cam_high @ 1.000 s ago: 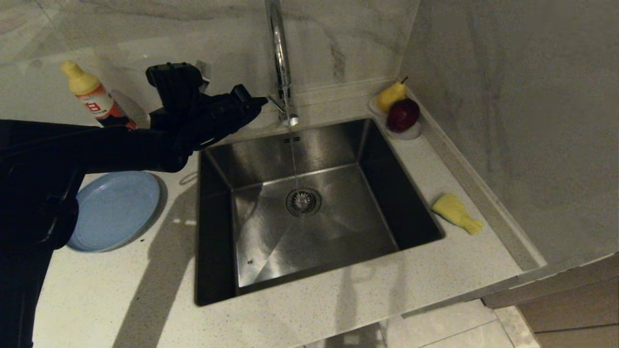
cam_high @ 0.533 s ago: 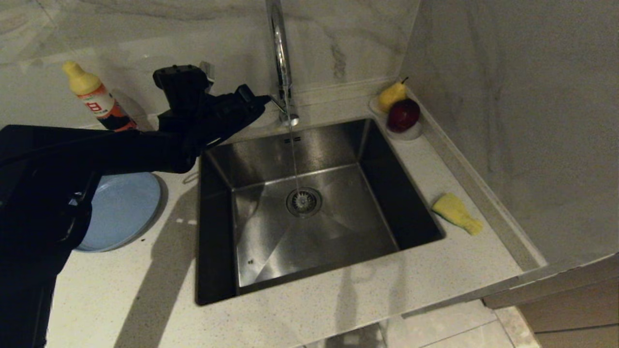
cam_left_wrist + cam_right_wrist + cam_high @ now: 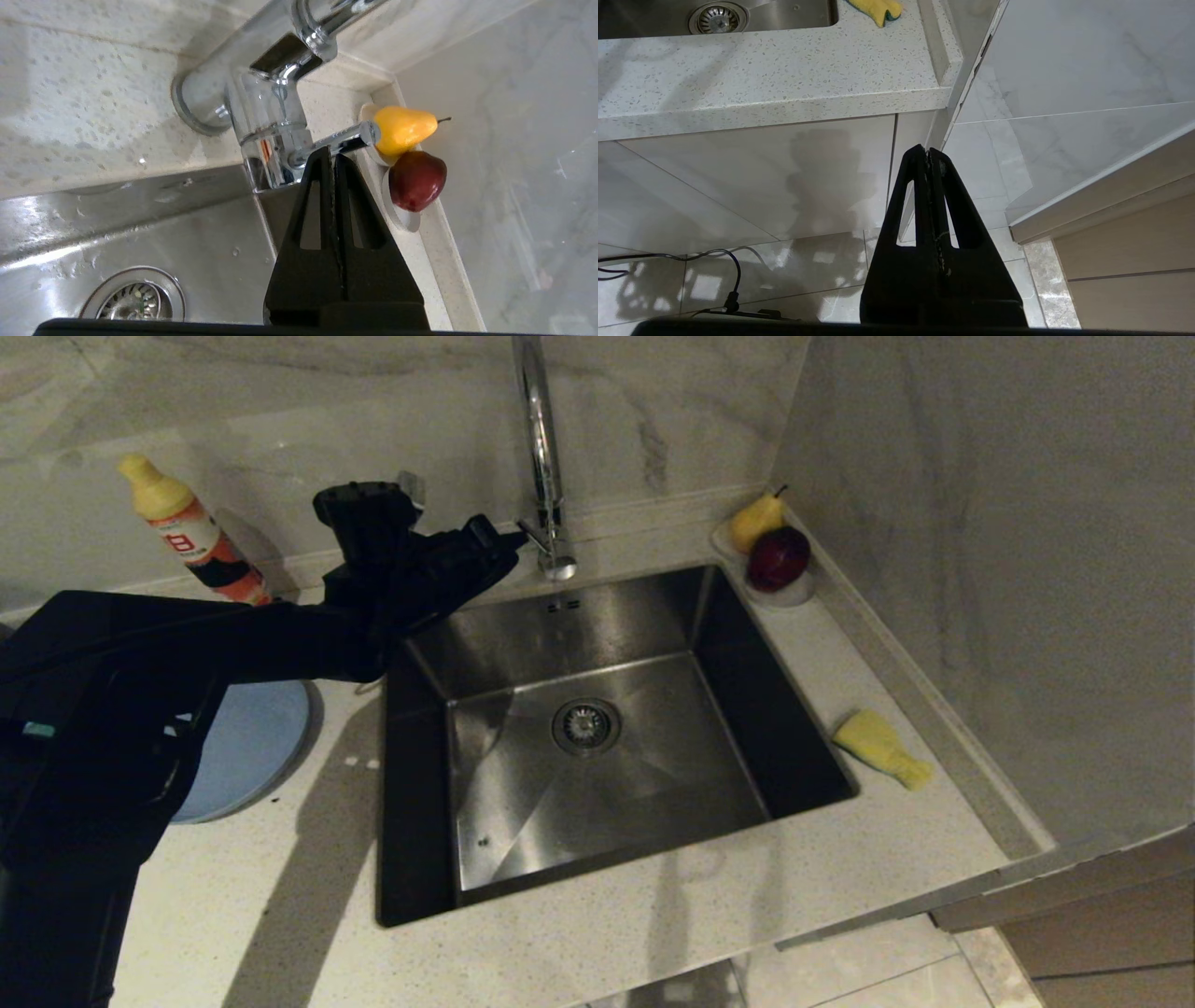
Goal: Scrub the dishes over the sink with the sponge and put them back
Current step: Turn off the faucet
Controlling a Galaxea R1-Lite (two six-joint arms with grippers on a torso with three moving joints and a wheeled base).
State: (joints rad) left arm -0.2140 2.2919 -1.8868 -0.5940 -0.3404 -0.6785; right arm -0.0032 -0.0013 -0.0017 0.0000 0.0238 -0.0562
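The tap (image 3: 541,457) has stopped running; the left gripper (image 3: 515,538) has edged closer to its lever.

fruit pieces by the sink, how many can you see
2. A yellow pear and a dark red apple sit touching on a small pale dish at the counter's back right corner, by the wall. No other fruit shows; the arm hides some counter.

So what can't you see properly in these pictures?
- Light-blue plate: head view, partly hidden behind the left arm.
- The bowls: no view shows them.
- Bottle label: head view, too small to read.
- Sponge: right wrist view, cut off by the picture's edge.
- Left gripper: shut at the tap lever; whether it touches is unclear.
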